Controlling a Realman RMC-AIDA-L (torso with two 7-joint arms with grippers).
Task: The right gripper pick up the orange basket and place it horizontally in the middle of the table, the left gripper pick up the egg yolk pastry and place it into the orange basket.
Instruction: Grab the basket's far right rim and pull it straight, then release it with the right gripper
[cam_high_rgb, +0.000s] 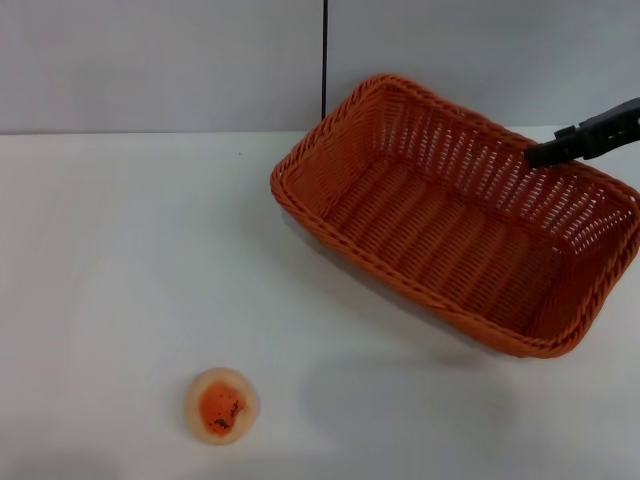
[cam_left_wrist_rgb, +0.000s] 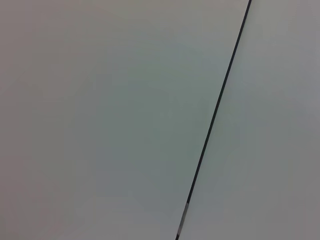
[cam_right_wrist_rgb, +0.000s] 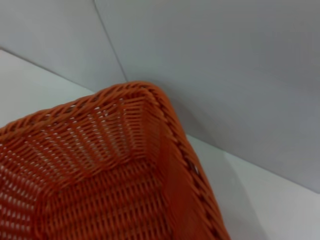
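The orange basket stands at an angle on the white table at the right, and its shadow falls on the tabletop in front of it. My right gripper comes in from the right edge and is part open at the basket's far rim. In the right wrist view, one corner of the basket shows from close up, with the wall behind it. The egg yolk pastry lies flat on the table near the front left, well apart from the basket. My left gripper is out of view.
A grey wall with a dark vertical seam stands behind the table. The left wrist view shows only that wall and its seam.
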